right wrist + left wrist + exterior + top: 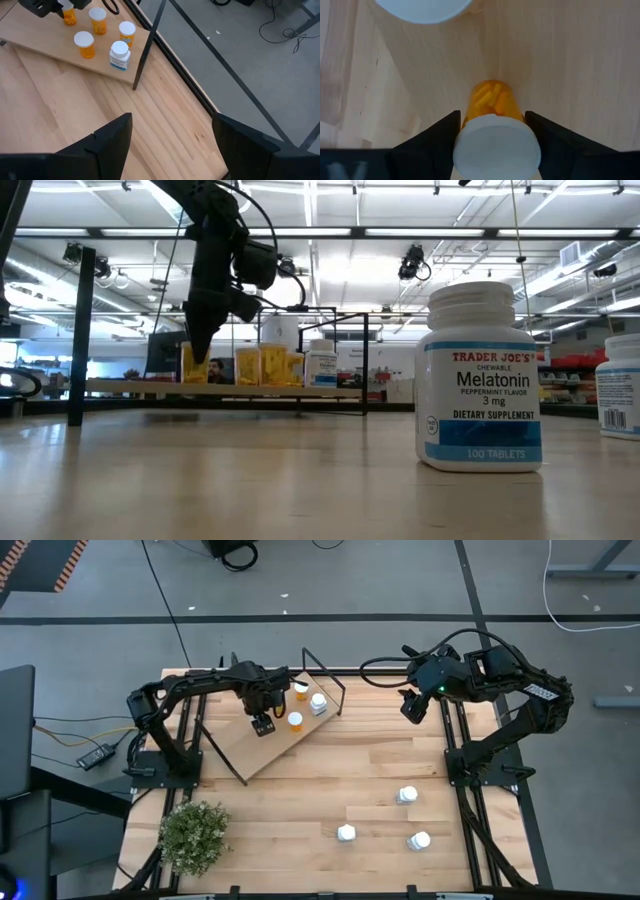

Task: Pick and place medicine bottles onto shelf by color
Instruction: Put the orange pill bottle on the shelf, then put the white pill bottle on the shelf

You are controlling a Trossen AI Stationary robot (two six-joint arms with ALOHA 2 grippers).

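Observation:
My left gripper (262, 724) is over the shelf (232, 748), a light-wood board on black wire legs at the table's far left. It is opening around an orange medicine bottle with a white cap (496, 145). Three more orange bottles (84, 44) (98, 20) (127, 32) and one white bottle (120, 55) stand upright on the board. Three white bottles (406, 795) (346, 833) (419, 840) stand on the tabletop toward its near right. My right gripper (172, 150) is open and hovers above the table's far right part (412, 706), touching nothing. My left gripper is letting go of the orange bottle between its two fingers (440, 137), just under the white cap (470, 122), one finger on each side. The fingers come from above, pointing down. The bottle is upright, its base (194, 378) at the shelf board; whether it rests there I cannot tell.
A small green plant (194, 833) stands at the table's near left corner. The shelf's black wire frame (322, 665) rises past the board's far end. A large white Melatonin bottle (480, 380) fills the low view's foreground. Bare wood lies between the shelf and the white bottles.

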